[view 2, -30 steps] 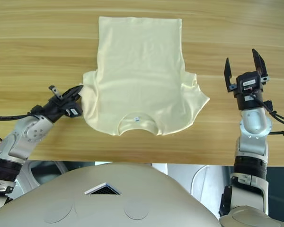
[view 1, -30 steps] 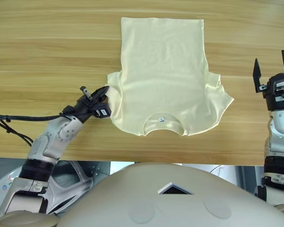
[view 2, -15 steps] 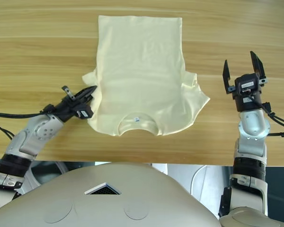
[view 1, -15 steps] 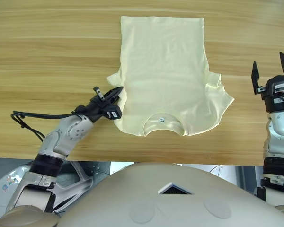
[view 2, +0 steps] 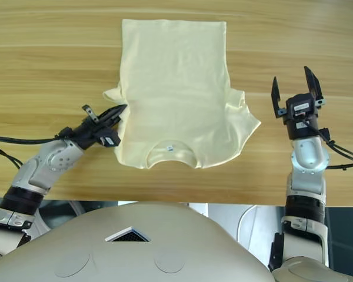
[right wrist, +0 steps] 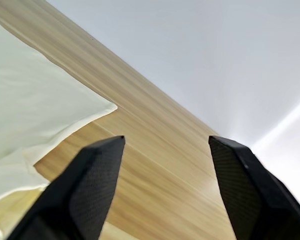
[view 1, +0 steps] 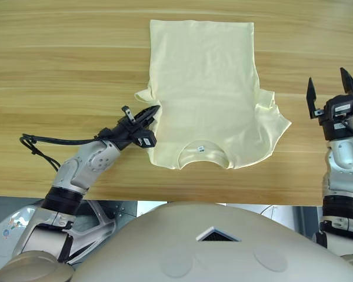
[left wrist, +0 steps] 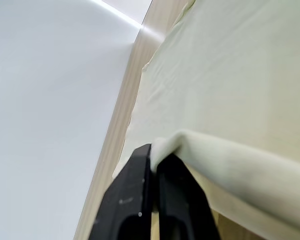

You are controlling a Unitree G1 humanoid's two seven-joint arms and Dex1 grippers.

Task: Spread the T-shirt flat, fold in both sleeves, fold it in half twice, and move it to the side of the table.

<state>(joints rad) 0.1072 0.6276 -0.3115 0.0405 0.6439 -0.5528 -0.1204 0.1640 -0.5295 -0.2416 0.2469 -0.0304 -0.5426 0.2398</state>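
A pale yellow T-shirt (view 1: 206,88) lies on the wooden table (view 1: 59,70), collar toward me and hem at the far side. My left gripper (view 1: 149,114) is shut on the shirt's left sleeve edge and holds it over the shirt's left side; in the left wrist view the fingers (left wrist: 145,195) pinch a fold of the cloth (left wrist: 230,160). The right sleeve (view 1: 275,120) lies spread out, a little rumpled. My right gripper (view 1: 331,93) stands open above the table, to the right of that sleeve, with nothing between its fingers (right wrist: 85,195).
The table's front edge (view 1: 223,202) runs just before the collar. Bare wood (view 2: 47,53) stretches to the left of the shirt, and a narrower strip lies on the right. A black cable (view 1: 41,147) loops beside my left arm.
My left gripper has carried the left sleeve rightward onto the shirt's body. My right gripper has drifted a little left, still open.
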